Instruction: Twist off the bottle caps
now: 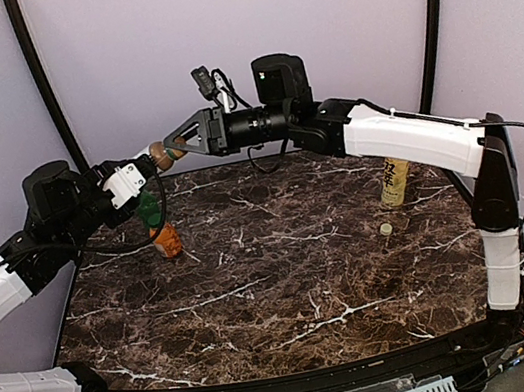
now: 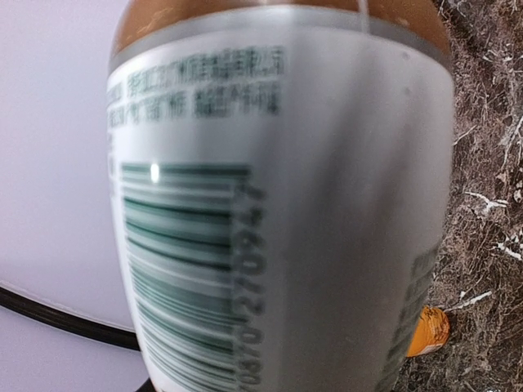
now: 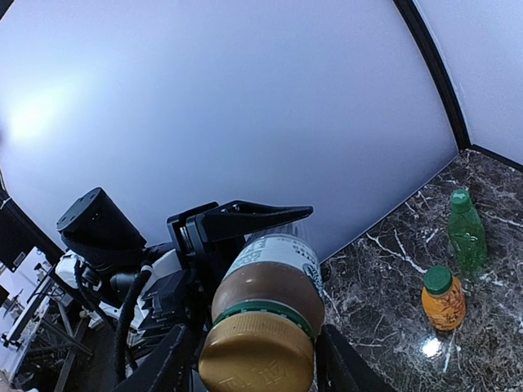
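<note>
The short brown bottle (image 1: 164,156) is held up in the air at the back left, lying roughly level. My left gripper (image 1: 155,164) is shut on its white barcode label (image 2: 278,204); its fingers are hidden in the left wrist view, and one black finger (image 3: 245,216) shows over the bottle in the right wrist view. My right gripper (image 1: 175,143) is shut on the golden-brown cap (image 3: 257,355), with a finger at each side. The slim green bottle (image 1: 149,208) and the orange juice bottle (image 1: 165,239) stand capped below. The yellow tea bottle (image 1: 394,181) stands at the right, with the cream-white cap (image 1: 386,229) loose beside it.
The dark marble table (image 1: 278,285) has a black frame post (image 1: 44,82) at the back left and another post (image 1: 430,24) at the back right. The green bottle (image 3: 466,233) and the orange bottle (image 3: 443,298) stand close together under the raised arms.
</note>
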Robot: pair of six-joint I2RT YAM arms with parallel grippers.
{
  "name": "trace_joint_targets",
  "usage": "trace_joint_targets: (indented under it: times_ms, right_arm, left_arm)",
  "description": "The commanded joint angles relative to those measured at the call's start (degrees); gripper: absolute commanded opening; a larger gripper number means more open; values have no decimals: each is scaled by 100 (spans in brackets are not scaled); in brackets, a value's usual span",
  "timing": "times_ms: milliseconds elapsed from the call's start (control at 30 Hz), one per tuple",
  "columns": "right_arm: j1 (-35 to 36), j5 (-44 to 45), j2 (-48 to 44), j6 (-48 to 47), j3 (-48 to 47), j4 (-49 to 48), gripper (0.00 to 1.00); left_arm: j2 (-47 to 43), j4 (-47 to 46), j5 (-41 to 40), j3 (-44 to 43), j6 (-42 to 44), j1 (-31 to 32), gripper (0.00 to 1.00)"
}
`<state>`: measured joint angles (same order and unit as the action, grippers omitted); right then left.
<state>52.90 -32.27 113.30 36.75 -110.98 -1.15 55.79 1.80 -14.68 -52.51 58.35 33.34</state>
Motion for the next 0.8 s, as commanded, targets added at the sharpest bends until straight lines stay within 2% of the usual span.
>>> trace_joint_targets:
  times_ms: [0, 67, 233, 333, 400, 600, 767]
  right_arm:
    - [62, 60, -37, -140, 18, -72, 47]
    - [70, 34, -14, -160, 6, -49, 43]
    - [80, -72, -6, -402, 2, 44, 16]
    - [88, -404, -90, -1093, 1, 91, 1]
    - [88, -639, -242, -1780, 128, 251, 0]
    - [182, -1408, -900, -4334, 772, 777, 0]
    - [341, -1108, -1273, -5922, 1148, 1395, 0]
  left_arm:
    - [-68, -122, -55, 62, -15, 27, 14]
    - [-68, -126, -57, 65, -23, 30, 14]
    - [-68, -127, -77, 50, -55, 32, 14]
    - [-95, 172, 57, -28, -275, 32, 14]
    - [-121, 636, 388, -148, -495, 32, 14]
    - [-124, 2483, 2096, -526, -847, 32, 11]
    - [-32, 3693, 3538, -856, -868, 31, 11]
